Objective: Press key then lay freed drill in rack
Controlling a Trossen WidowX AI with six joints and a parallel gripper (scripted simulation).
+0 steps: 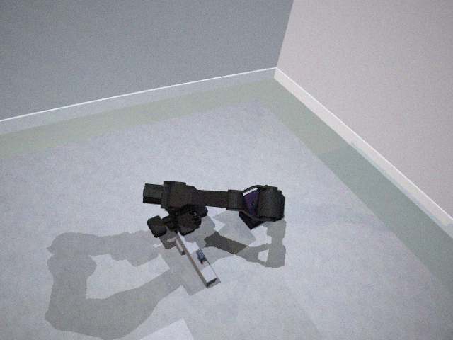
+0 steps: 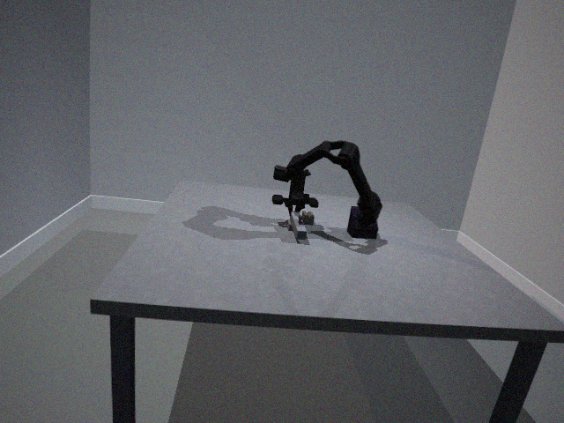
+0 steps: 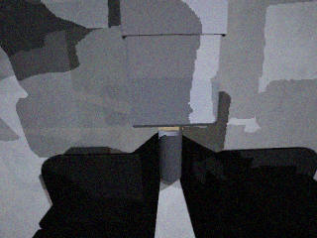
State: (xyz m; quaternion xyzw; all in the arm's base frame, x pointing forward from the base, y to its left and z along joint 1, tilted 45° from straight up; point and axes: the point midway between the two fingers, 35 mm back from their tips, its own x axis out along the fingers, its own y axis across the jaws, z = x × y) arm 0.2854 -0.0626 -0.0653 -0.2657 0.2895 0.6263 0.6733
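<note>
A long pale block (image 1: 209,275) (image 2: 300,233) lies on the table; its wide end (image 3: 163,59) fills the upper middle of the wrist view. The drill (image 3: 170,166), a dark grey cylinder with a tan collar, sticks out of that end. My gripper (image 3: 166,138) (image 1: 177,234) (image 2: 294,211) is shut on the drill, one finger on each side. A small blue-grey piece (image 1: 201,256) sits on the block; it may be the key. A tan block (image 2: 307,218) stands beside the pale block; whether it is the rack I cannot tell.
The arm's dark purple base (image 2: 361,230) stands to the right of the blocks in the exterior view. A pale flat patch (image 1: 170,332) shows at the bottom of the top view. The grey table (image 2: 255,282) carries the arm's shadows.
</note>
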